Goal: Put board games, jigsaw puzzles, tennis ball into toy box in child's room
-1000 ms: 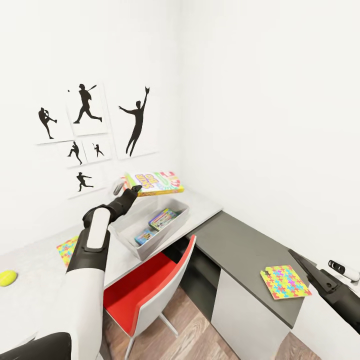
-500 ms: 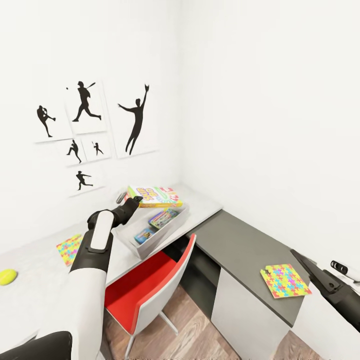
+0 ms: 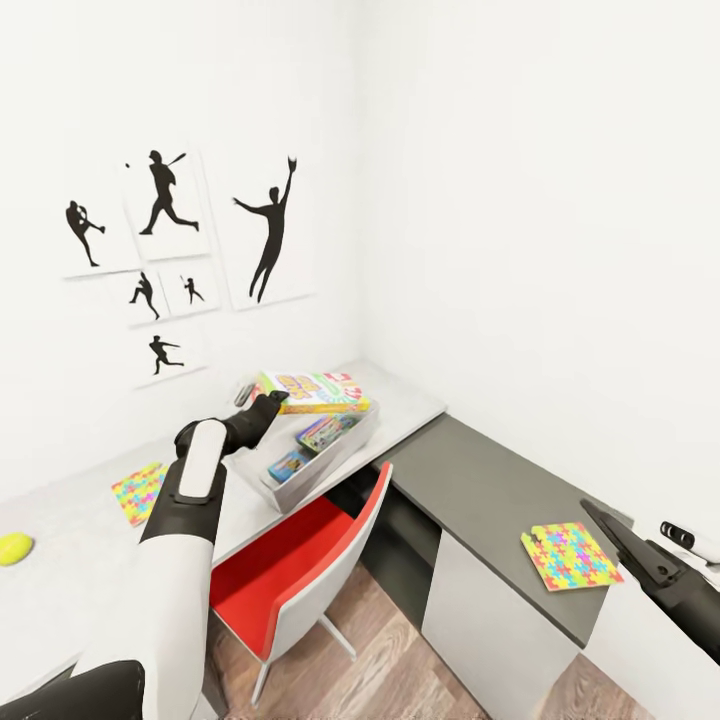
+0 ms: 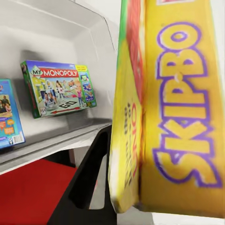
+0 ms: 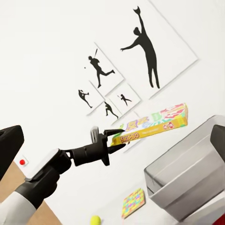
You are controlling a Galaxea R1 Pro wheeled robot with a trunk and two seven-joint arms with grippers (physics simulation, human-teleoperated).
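Head view shows the left gripper (image 3: 262,403) clamped on one Skip-Bo box (image 3: 318,391) above the toy box (image 3: 345,450), which holds two games. Two jigsaw puzzles (image 3: 570,555) and one tennis ball (image 3: 15,548) lie on the table (image 3: 480,490). The right gripper's fingers are apart.

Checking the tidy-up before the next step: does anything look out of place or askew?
The Skip-Bo box is held in the left hand above the toy box, not inside. One jigsaw puzzle lies near the desk edge.

Chair: you see a red seat with white shell (image 3: 300,585), pushed partly under the desk.
Wall prints: your six black baseball silhouettes (image 3: 270,235) hang grouped together.
Floor: wood planks (image 3: 390,670).
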